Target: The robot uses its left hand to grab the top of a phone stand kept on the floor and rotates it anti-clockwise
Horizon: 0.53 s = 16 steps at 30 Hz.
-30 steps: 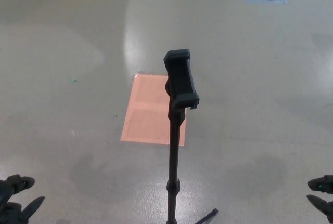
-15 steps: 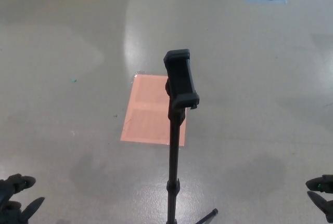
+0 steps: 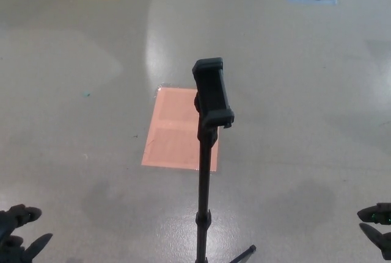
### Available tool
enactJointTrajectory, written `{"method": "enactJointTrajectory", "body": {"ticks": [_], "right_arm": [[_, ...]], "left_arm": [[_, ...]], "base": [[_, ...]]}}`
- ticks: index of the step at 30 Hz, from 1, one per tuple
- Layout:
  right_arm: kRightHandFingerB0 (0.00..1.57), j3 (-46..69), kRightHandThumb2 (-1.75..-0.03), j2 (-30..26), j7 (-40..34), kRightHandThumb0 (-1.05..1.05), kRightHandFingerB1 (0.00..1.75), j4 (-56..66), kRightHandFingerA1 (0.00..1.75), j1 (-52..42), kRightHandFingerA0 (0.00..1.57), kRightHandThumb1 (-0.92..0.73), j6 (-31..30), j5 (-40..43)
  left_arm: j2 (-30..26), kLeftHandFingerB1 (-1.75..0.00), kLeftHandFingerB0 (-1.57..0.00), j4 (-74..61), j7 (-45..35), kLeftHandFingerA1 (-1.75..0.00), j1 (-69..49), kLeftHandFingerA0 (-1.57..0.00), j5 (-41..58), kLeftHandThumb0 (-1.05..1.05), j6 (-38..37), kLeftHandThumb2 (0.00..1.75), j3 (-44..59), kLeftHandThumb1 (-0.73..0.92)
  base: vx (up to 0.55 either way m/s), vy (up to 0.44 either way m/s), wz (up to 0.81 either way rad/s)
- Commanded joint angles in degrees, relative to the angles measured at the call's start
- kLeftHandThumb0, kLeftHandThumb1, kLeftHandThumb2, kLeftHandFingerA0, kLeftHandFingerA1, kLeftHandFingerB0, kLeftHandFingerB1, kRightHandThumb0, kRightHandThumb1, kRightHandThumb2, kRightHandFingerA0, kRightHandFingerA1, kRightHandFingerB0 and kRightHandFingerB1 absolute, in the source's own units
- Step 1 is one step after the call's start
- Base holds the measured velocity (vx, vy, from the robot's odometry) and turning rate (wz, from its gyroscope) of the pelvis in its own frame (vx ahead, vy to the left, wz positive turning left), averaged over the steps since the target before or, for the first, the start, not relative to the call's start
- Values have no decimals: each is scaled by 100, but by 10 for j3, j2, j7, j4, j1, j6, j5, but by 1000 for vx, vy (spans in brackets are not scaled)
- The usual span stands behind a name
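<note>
- While the left hand [image 3: 18, 238] sits at the frame's lower left, fingers spread and empty, the right hand [image 3: 377, 229] at lower right is likewise open
- Phone stand [image 3: 204, 171] rises upright at centre, its clamp [image 3: 212, 91] well apart from both
- Stage unclear: pre-grab or post-release
- No containers visible
</note>
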<state>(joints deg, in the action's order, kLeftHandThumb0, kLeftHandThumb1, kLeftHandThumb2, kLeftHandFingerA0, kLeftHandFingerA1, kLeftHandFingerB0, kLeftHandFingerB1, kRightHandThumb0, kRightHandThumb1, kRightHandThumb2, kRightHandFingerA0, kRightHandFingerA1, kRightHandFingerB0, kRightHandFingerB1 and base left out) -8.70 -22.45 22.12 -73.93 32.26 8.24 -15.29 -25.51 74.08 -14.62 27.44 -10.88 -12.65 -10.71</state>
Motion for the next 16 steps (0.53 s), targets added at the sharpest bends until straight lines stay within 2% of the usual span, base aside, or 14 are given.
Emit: {"method": "enactJointTrajectory", "body": {"ticks": [1, 2, 3, 4, 7, 8, 10, 11, 16], "right_arm": [[3, 3, -99, 0, -1, -84, 35, -2, 39, 3, 2, -72, 0, 1], [3, 3, -99, 0, -1, -84, 35, -2, 39, 3, 2, -72, 0, 1], [13, 2, -66, 0, -1, -69, 26, -2, 30, 3, 13, -85, 0, 0], [10, 3, -98, 0, -1, -86, 35, -2, 37, 3, 0, -71, 0, 1], [12, 10, -98, 1, 1, -85, 36, -3, 37, 4, 0, -69, -4, 7], [13, 10, -99, 1, 0, -78, 37, -4, 39, 4, 0, -67, -4, 6], [11, 8, -99, 2, -2, -85, 36, -5, 38, 5, 0, -71, -4, 2], [11, 8, -98, 2, -2, -82, 36, -4, 38, 5, 0, -69, -5, 2], [12, 11, -98, 3, 0, -79, 37, -4, 39, 5, 0, -67, -7, 5]], "left_arm": [[-9, -34, 0, 2, 0, -43, 0, -10, -14, -72, -12, 96, 4, 63], [-9, -34, 0, 2, 0, -43, 0, -10, -15, -72, -12, 96, 5, 63], [-9, -34, 0, 2, 0, -44, 0, -10, -15, -73, -12, 97, 5, 63], [-9, -33, -1, 3, -1, -43, 2, -10, -18, -71, -11, 97, 3, 63], [-8, -34, -1, 3, -3, -43, 3, -8, -20, -70, -9, 96, 3, 63], [-8, -33, -1, 3, -3, -40, 3, -6, -20, -74, -9, 96, 3, 65], [-8, -33, -1, 3, -4, -40, 3, -6, -21, -74, -8, 96, 3, 65], [-7, -36, 0, 3, -3, -43, 3, -10, -22, -71, -7, 96, 3, 63], [-6, -36, 0, 3, -2, -44, 3, -12, -27, -71, -8, 96, 2, 63]], "base": [[0, 0, 0], [0, 0, 0], [0, 0, 0], [0, 0, 0], [0, 0, 0], [0, 0, 0], [0, 0, 0], [0, 0, 0], [0, 0, 0]]}}
